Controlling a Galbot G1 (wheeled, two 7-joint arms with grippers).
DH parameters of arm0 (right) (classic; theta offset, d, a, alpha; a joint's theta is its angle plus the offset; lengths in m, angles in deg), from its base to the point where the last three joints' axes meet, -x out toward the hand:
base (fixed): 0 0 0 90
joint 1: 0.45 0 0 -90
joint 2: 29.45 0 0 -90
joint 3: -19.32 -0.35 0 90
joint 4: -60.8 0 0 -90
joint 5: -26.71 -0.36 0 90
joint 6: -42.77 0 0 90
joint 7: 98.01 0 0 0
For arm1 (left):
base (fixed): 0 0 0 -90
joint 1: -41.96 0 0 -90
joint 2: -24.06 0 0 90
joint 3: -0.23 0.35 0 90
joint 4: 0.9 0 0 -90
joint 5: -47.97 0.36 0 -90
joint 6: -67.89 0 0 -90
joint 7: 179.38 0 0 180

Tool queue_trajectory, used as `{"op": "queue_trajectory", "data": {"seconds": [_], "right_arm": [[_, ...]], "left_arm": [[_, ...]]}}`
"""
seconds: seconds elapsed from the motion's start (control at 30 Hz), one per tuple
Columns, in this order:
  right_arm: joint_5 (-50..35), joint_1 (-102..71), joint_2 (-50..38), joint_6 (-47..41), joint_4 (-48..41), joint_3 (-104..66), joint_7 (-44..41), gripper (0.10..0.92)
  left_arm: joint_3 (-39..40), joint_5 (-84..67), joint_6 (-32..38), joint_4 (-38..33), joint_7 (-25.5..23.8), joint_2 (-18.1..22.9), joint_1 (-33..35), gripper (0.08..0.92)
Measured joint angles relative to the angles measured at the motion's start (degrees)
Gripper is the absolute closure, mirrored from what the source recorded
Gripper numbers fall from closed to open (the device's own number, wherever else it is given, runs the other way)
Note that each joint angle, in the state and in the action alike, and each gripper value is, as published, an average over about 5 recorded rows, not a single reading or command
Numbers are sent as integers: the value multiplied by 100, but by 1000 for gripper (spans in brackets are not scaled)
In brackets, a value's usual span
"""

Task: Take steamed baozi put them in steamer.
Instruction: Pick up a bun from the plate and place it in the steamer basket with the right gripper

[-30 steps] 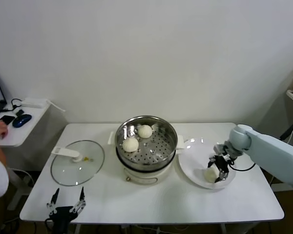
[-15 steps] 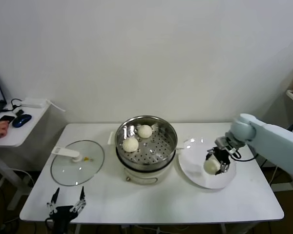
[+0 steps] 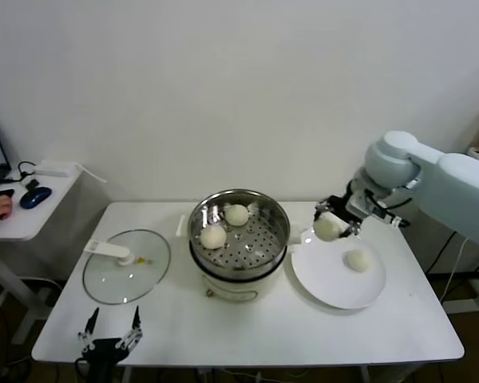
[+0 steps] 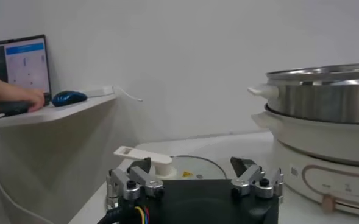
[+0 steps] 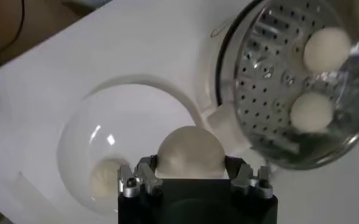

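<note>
My right tool (image 3: 333,226) is up in the air, clamped on one bun (image 3: 327,228), above the far left edge of the white plate (image 3: 319,279) and right of the steamer (image 3: 276,214). Two buns (image 3: 213,236) sit in the steamer and one more bun (image 3: 357,259) lies on the plate. My left tool (image 3: 108,339) waits low at the near left edge of the counter (image 3: 247,335), fingers apart.

Right of centre, the right gripper (image 3: 330,227) holds a baozi (image 3: 327,228) above the white plate (image 3: 327,279), beside the steamer (image 3: 239,231).
</note>
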State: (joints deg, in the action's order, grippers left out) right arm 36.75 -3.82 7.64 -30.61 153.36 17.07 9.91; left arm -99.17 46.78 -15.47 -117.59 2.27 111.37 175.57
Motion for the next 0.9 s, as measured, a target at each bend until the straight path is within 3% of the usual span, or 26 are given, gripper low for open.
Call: {"op": "queue_trajectory", "data": {"seconds": [0.37,0.9], "right_arm": [[757,219,878,589,349,-25,-11,306],[1701,-258,2546,1302,-516,73,-1,321]], "left_arm": [[-32,-3,-4,-31,25,8,72,177],[-47,-18,-79,77,43,5,16,177]]}}
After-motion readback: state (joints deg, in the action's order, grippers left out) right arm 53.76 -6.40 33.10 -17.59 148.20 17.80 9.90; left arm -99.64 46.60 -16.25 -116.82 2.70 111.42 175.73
